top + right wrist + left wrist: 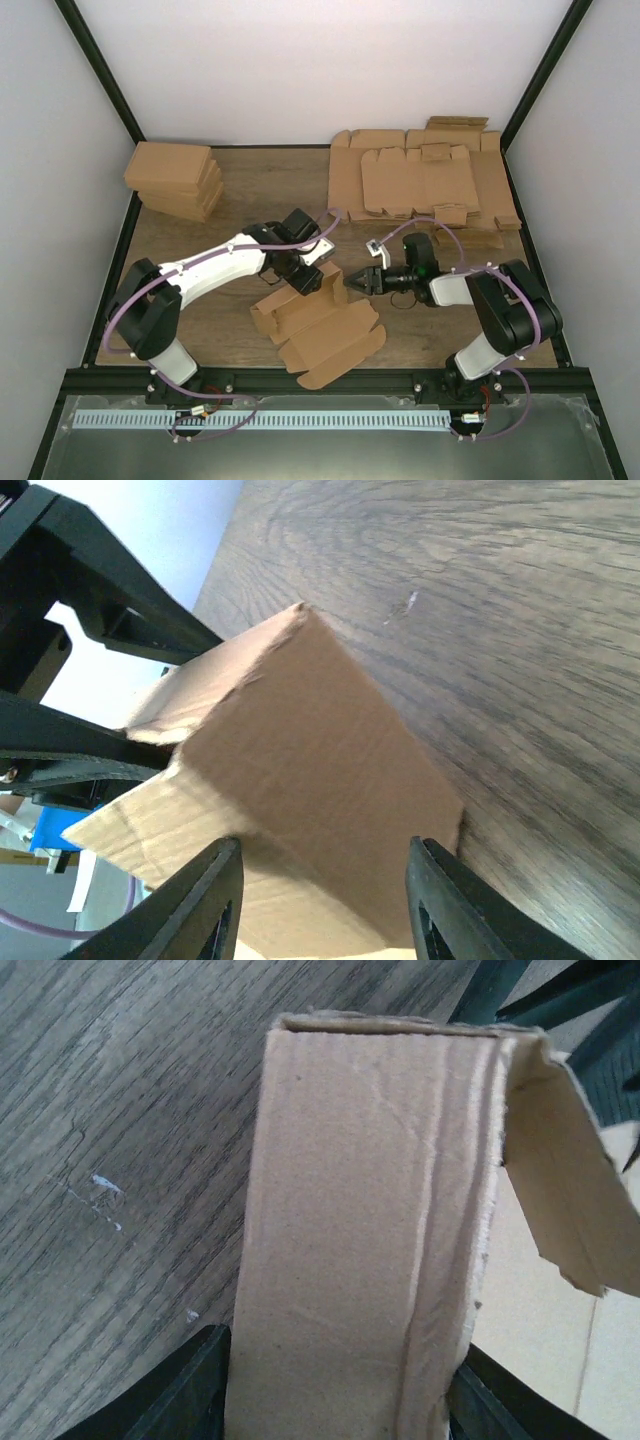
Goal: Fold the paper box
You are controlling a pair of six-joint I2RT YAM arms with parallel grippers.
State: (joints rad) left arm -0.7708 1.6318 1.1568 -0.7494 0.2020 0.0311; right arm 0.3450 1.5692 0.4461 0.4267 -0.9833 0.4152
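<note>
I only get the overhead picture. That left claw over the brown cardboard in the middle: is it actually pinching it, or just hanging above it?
Observer: Pinching, going by its wrist camera. A raised panel of the paper box fills the gap between the left gripper's fingers, edge to edge.
Operator: And the right claw?
Observer: A folded corner of the box lies beyond the tips of the right gripper's open fingers. Whether they touch it, I cannot tell.
Operator: Is that raised panel neat?
Observer: Not quite. A small flap at its top corner hangs bent over to one side.
</note>
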